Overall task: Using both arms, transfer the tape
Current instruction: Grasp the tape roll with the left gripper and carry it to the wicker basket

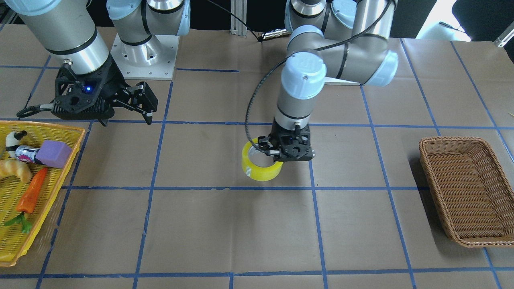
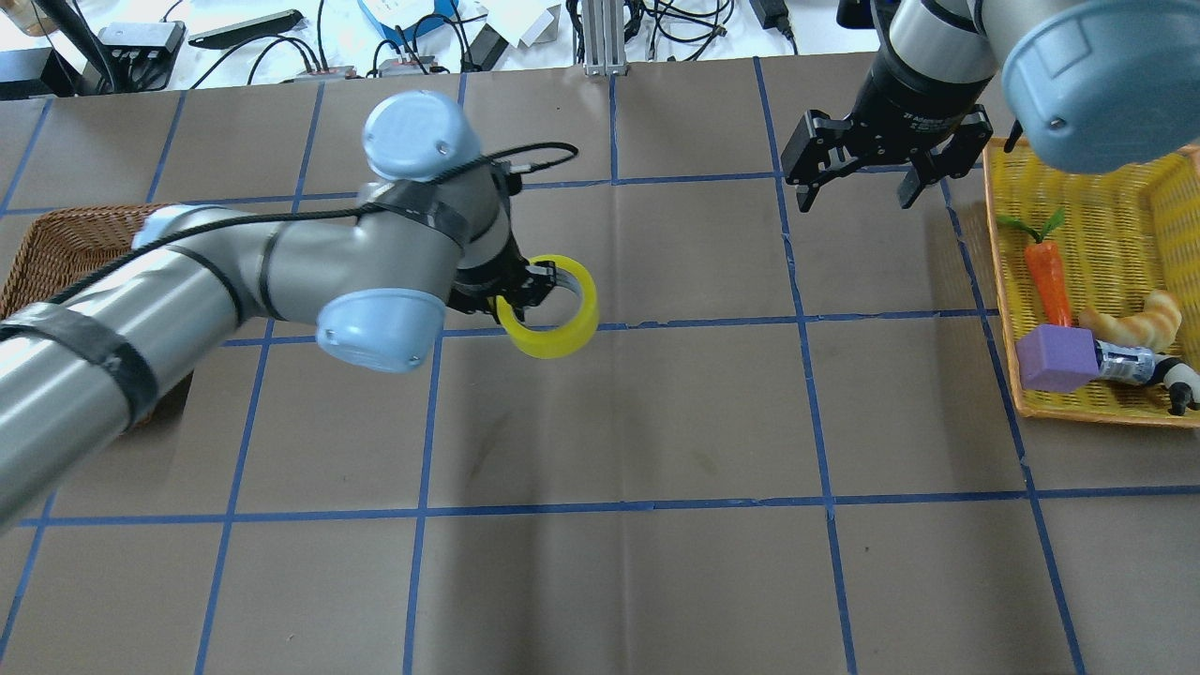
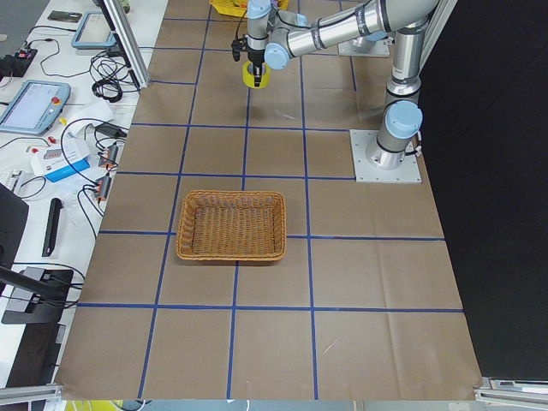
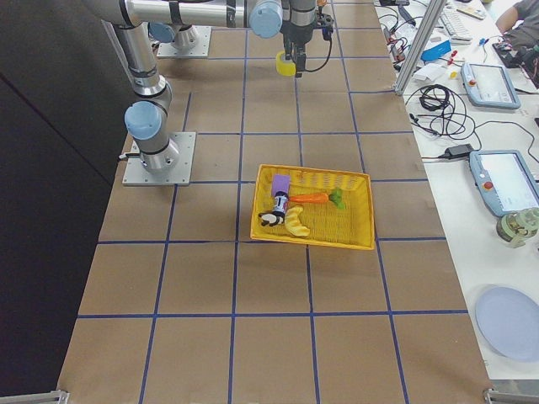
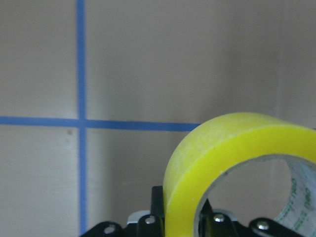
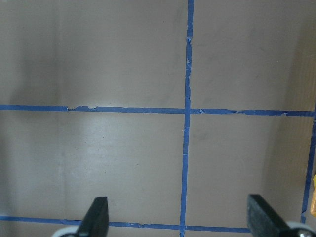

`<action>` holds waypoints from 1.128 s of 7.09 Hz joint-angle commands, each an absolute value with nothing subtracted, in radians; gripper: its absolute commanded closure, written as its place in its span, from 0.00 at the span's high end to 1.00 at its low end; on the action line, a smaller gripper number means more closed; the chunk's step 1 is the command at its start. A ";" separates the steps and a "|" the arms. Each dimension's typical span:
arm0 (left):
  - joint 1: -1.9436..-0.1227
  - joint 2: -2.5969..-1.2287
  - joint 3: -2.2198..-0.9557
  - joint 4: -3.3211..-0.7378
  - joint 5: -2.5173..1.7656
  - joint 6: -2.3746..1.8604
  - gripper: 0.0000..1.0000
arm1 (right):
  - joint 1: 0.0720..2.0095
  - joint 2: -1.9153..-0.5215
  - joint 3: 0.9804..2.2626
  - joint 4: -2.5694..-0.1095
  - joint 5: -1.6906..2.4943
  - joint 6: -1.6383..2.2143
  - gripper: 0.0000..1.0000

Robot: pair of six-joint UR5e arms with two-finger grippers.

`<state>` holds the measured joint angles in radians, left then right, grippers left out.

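You had the left tool (image 2: 525, 300) clenched on the wide translucent yellow tape roll (image 2: 553, 339) over the middle of the brown paper-covered, blue-gridded bench (image 2: 656, 422). The right tool (image 2: 858, 192) hung released beside the yellow woven basket (image 2: 1087, 414).

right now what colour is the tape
The tape is yellow, pale inside; best in the left wrist view.

The tape (image 5: 232, 143) runs off the left wrist view's edge, its wall mostly hiding the fingertips of the left gripper (image 2: 527, 289).

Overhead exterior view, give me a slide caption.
Left gripper holds the yellow tape mid-table; right gripper hangs open.
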<state>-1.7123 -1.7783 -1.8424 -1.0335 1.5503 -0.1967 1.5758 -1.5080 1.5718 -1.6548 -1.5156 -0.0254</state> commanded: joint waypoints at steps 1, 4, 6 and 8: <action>-1.429 -1.712 -1.836 -1.098 1.546 0.140 0.00 | 1.575 -1.508 1.572 -1.654 -1.522 -0.037 1.00; -1.078 -1.730 -1.676 -1.297 1.549 0.437 0.01 | 1.580 -1.509 1.572 -1.655 -1.519 -0.037 1.00; -0.921 -1.907 -1.530 -1.301 1.558 0.841 0.01 | 1.575 -1.509 1.574 -1.654 -1.520 -0.037 1.00; -0.821 -2.124 -1.454 -1.151 1.572 0.965 0.02 | 1.572 -1.509 1.574 -1.654 -1.519 -0.035 1.00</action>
<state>-0.8779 -1.9939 -1.5004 -1.2348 1.5659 0.8708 1.5747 -1.5094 1.5736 -1.6537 -1.5198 -0.0365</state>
